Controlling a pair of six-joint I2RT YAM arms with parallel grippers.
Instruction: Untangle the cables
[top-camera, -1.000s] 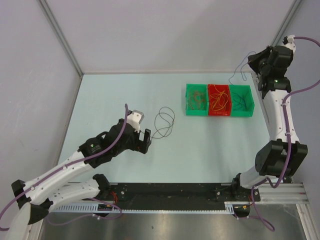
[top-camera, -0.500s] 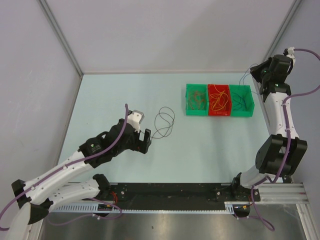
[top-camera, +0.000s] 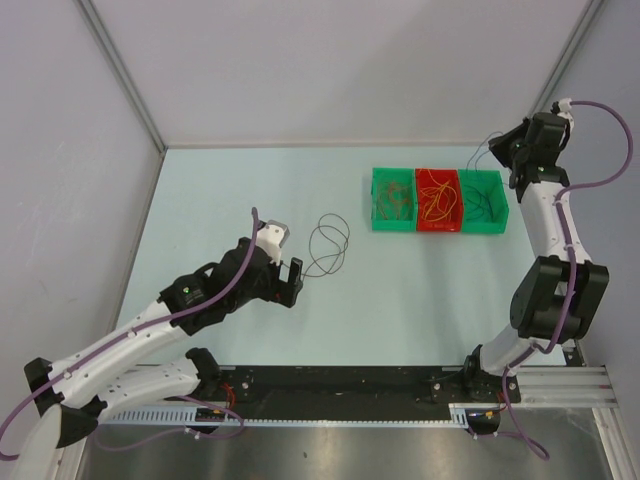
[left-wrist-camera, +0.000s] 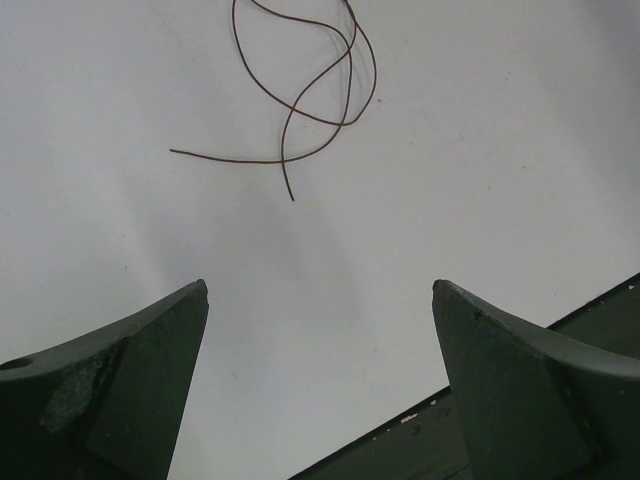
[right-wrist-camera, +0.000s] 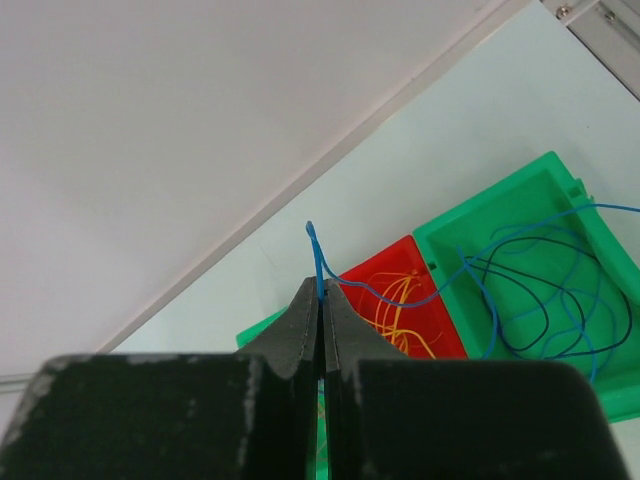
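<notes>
A dark brown cable (top-camera: 328, 246) lies looped on the table, just ahead of my left gripper (top-camera: 293, 281); it also shows in the left wrist view (left-wrist-camera: 318, 92). My left gripper (left-wrist-camera: 320, 290) is open and empty, well above the table. My right gripper (top-camera: 512, 152) is raised at the back right above the bins. In the right wrist view it (right-wrist-camera: 320, 285) is shut on a blue cable (right-wrist-camera: 314, 240) that trails down into the right green bin (right-wrist-camera: 545, 165), among more blue cables (right-wrist-camera: 540, 290).
Three bins stand in a row at the back right: a green one (top-camera: 375, 200) with brownish cables, a red one (top-camera: 437, 227) with orange cables (top-camera: 435, 198), and a green one (top-camera: 503, 207) with blue cables. The enclosure walls stand close behind my right arm.
My right wrist has swung and come down a little toward the bins, keeping the blue cable. The left arm and brown cable have not moved.
</notes>
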